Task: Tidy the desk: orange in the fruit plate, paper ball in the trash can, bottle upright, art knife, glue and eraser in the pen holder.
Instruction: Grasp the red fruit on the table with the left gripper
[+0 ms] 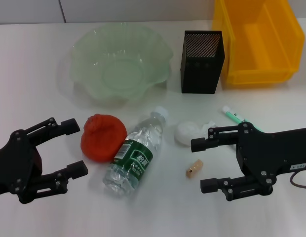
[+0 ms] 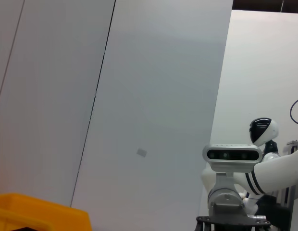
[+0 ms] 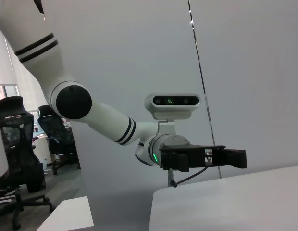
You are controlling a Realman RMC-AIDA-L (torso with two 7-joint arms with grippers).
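Fruit plate (image 1: pixel 91 52), pen holder (image 1: pixel 202 74), trash can (image 1: pixel 242 74) hold nothing visible

Translucent glassy fruit plate (image 1: pixel 89 49), black metal-mesh pen holder (image 1: pixel 201 61), glossy plastic trash can (image 1: pixel 256 39)

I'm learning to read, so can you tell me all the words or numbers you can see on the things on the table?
Bottle label: white characters and a small square mark on dark green, too blurred to read.
Right gripper: a small white sticker on its black body, too small to read.
Orange, paper ball, eraser, fruit plate, pen holder, trash can: no writing visible.
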